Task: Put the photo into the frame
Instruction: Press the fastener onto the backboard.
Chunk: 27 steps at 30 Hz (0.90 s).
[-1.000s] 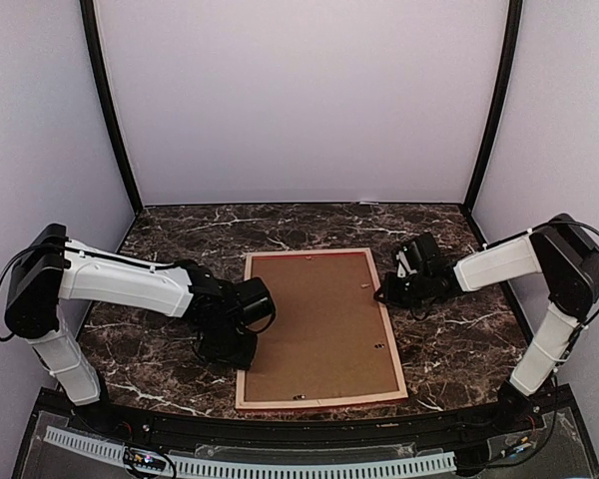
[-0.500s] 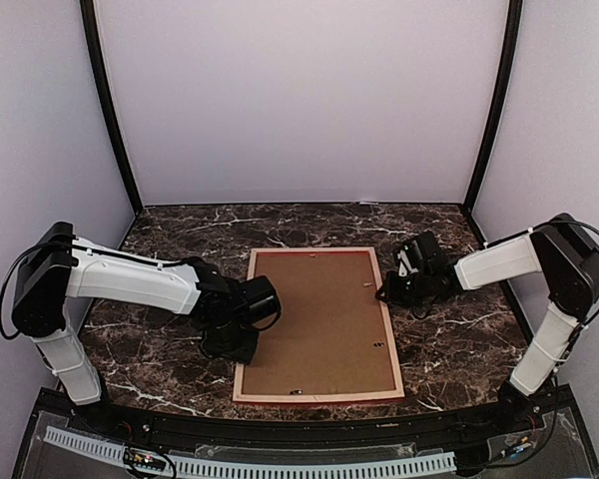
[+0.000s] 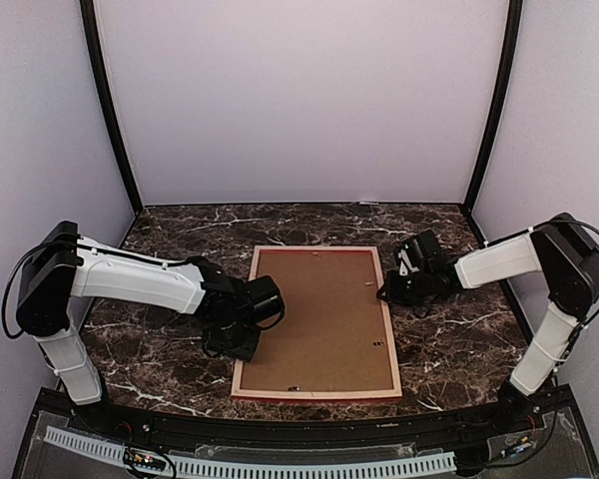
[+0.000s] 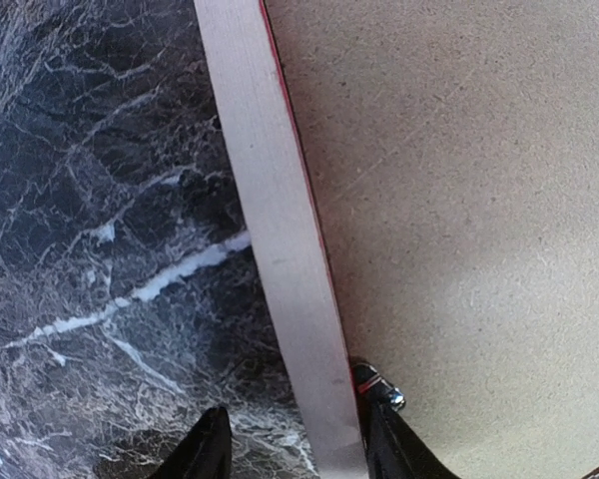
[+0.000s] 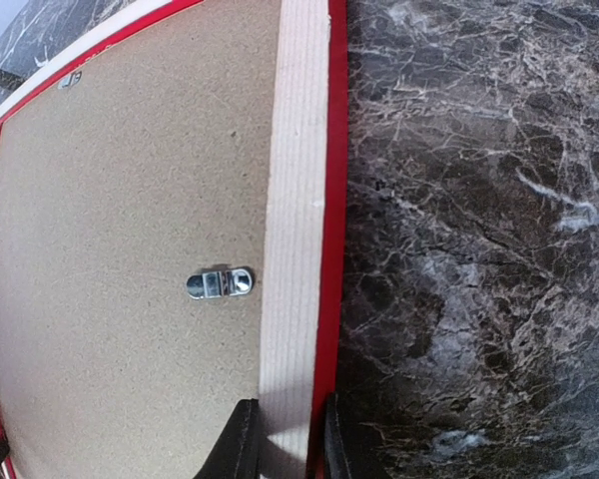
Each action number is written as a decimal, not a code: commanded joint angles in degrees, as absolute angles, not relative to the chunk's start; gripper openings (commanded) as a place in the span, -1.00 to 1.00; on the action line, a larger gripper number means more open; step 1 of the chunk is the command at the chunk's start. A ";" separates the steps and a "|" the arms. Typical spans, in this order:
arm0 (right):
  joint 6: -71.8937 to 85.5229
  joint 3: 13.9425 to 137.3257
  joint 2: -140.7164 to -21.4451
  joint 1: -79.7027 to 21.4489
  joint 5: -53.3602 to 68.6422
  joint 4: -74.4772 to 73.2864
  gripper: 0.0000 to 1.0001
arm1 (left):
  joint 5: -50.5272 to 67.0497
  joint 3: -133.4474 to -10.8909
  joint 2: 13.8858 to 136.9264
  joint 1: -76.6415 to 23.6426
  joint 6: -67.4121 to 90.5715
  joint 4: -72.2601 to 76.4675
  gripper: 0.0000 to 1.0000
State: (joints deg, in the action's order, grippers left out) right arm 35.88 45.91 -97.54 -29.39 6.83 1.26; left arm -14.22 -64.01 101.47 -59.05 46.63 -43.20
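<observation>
The frame (image 3: 315, 394) lies face down on the marble table, pale wood back up and a red edge showing. The brown backing board (image 3: 319, 319) fills it. The photo is hidden. My left gripper (image 3: 242, 342) is open and straddles the frame's left rail (image 4: 275, 220): one finger over the table with a gap to the rail, the other over the backing board (image 4: 459, 200). My right gripper (image 3: 384, 291) is shut on the frame's right rail (image 5: 299, 200), one finger on each side of it (image 5: 285, 444).
A metal hanger clip (image 5: 220, 283) sits on the backing board near the right rail. A small turn clip (image 4: 379, 384) sits beside my left gripper's inner finger. Dark marble table (image 3: 449, 339) surrounds the frame, with walls on three sides.
The frame has turned slightly and now lies squarer to the table. My left gripper has moved a little farther away. The right gripper has stayed put.
</observation>
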 commanded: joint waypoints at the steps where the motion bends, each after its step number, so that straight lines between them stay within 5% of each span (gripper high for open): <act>1: 33.98 47.38 -99.14 -29.61 12.53 1.43 -1.00 | -20.40 -61.70 103.97 -58.36 43.77 -38.89 -0.02; 27: 27.87 50.36 -103.33 -29.62 17.93 -1.58 -1.00 | -23.98 -58.26 100.79 -58.37 36.11 -28.13 0.19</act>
State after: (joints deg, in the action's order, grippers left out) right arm 31.07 50.28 -101.03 -27.99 7.99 0.05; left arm -25.04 -60.90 100.75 -59.18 36.99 -35.07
